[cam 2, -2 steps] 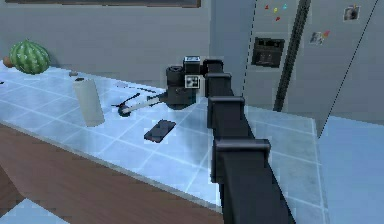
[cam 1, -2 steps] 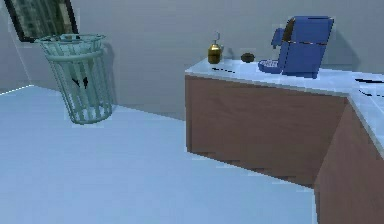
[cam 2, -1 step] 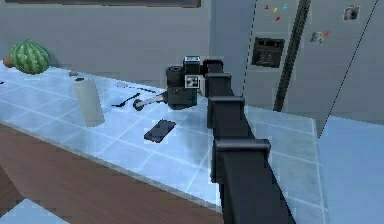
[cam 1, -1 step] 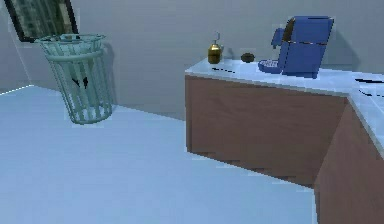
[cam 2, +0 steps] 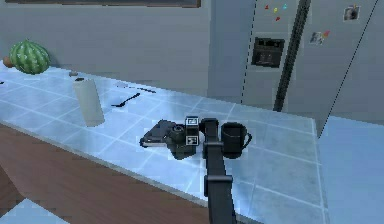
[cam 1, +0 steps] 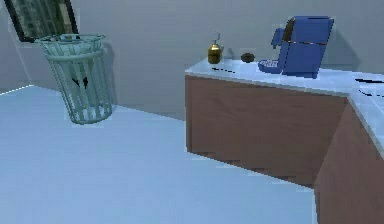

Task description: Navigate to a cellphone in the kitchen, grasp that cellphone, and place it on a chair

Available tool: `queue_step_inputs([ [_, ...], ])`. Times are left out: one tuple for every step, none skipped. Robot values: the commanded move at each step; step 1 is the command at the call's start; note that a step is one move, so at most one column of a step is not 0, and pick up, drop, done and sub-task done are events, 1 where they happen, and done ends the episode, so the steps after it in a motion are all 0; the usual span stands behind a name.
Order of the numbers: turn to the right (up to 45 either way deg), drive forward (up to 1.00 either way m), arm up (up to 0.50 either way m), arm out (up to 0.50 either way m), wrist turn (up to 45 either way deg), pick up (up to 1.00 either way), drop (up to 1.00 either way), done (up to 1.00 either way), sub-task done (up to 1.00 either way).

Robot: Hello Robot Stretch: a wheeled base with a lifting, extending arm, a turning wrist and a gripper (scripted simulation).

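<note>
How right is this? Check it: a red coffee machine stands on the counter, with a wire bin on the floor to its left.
Wrong colour: the coffee machine is blue, not red, as the forward view shows. It does stand on the counter, with the wire bin on the floor to its left.

Soft, even indoor light, faint grey shadow on the wall [cam 1: 200,25] behind the coffee machine [cam 1: 300,46], pale sheen on the tiled counter [cam 2: 292,170], uprights leaning near the sides
</note>
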Motion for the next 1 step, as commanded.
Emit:
queue_step_inputs([
  [0.0,0.0,0.0,0.0,0.0,1.0,0.0,0.0,0.0],
])
